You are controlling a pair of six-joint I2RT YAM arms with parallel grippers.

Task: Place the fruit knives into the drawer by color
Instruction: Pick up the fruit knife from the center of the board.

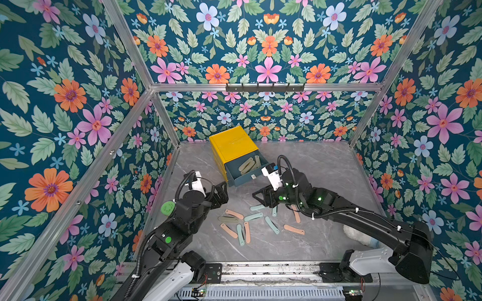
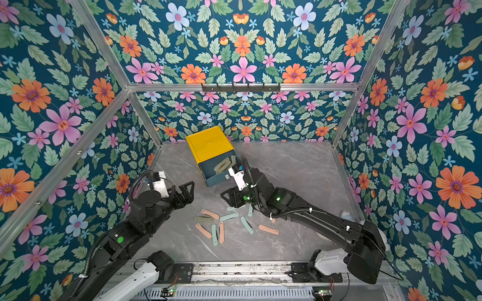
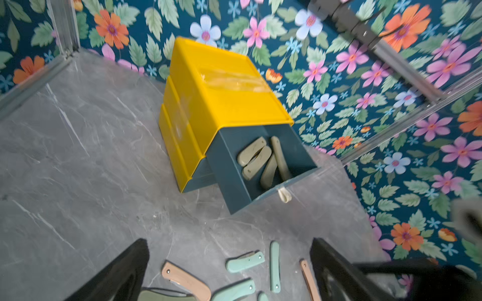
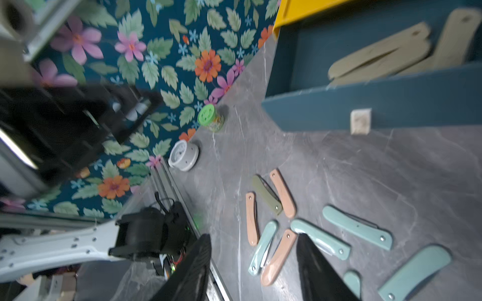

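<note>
You had light, stiff, smooth fruit knives to deal with. They lay flat and scattered on the desk between the arms, some touching. I judged they would skid under a glancing pinch, so take each one across its narrow width near mid-length. Several olive knives lay in the pulled-out top drawer. One more olive knife lay among the pink and teal ones. Your left end effector hung spread wide and empty, left of the pile. Your right end effector hovered above the pile, jaws partly parted, gripping nothing.
</note>
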